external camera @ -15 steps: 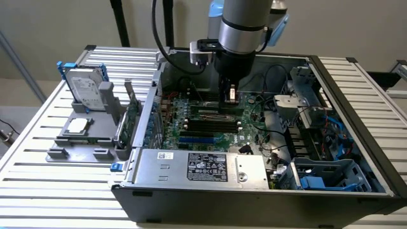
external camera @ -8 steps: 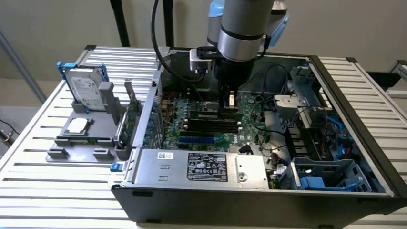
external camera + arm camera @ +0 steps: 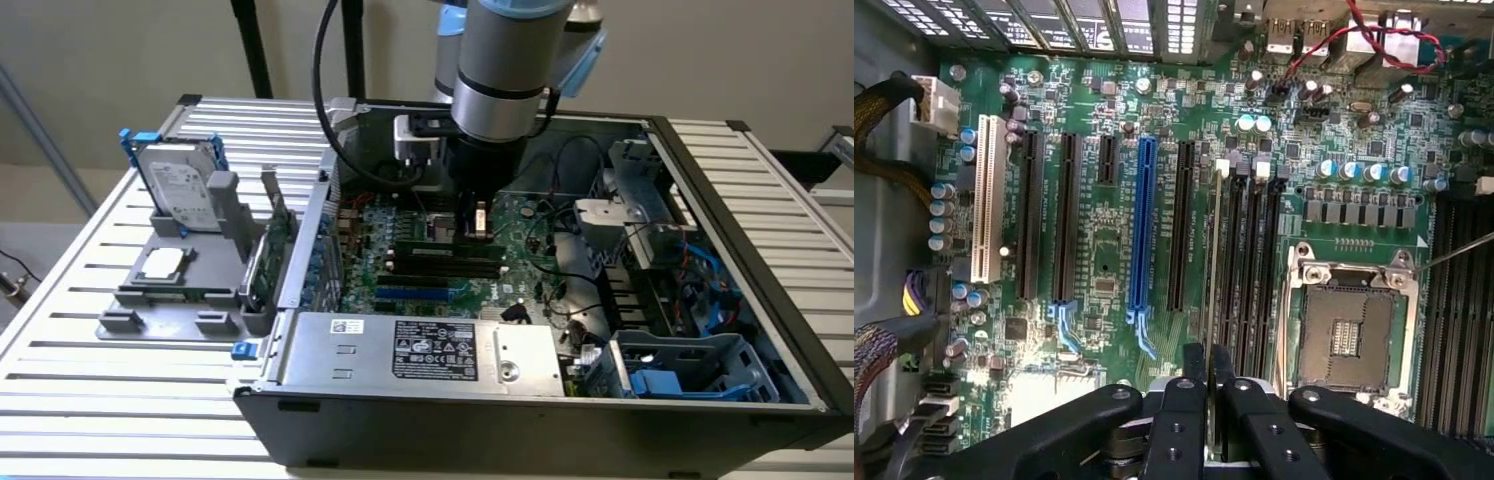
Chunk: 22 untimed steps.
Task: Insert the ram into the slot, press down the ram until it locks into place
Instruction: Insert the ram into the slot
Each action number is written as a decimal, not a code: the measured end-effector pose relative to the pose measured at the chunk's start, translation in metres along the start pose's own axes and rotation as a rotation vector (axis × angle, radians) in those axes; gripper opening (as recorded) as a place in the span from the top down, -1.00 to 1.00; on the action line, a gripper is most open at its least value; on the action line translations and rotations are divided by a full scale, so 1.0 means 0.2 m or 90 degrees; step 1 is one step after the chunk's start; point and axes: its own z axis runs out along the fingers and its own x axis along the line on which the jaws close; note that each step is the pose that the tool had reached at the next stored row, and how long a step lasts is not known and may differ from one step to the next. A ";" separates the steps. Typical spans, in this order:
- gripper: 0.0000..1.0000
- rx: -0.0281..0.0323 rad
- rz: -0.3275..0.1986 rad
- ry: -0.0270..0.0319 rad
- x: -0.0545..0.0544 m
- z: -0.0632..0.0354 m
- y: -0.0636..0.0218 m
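Long, thin, dark-green ram [image 3: 1214, 260], seen edge-on, standing upright along a narrow black plastic memory slot [image 3: 1231, 260]. This is the slot farthest from the square, metal-framed CPU socket [image 3: 1351, 335] among the four parallel slots just beside that socket. Whether the stick is locked in cannot be told. The black two-fingered tool [image 3: 1208, 362] is clenched on the ram's top edge. A long blue expansion slot [image 3: 1144, 225] lies beyond the ram from the CPU socket. The open dark-grey computer case [image 3: 534, 425] rests on a slatted metal bench [image 3: 120, 400].
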 end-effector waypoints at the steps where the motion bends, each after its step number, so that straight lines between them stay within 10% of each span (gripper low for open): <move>1: 0.73 -0.0001 0.000 0.0018 0.00 0.007 0.002; 11: 0.73 -0.0005 0.000 0.0138 -0.08 0.063 0.005; 16: 0.73 -0.0015 0.001 0.0361 -0.09 0.075 0.004; 22: 0.73 -0.0019 0.001 0.0450 -0.10 0.089 0.003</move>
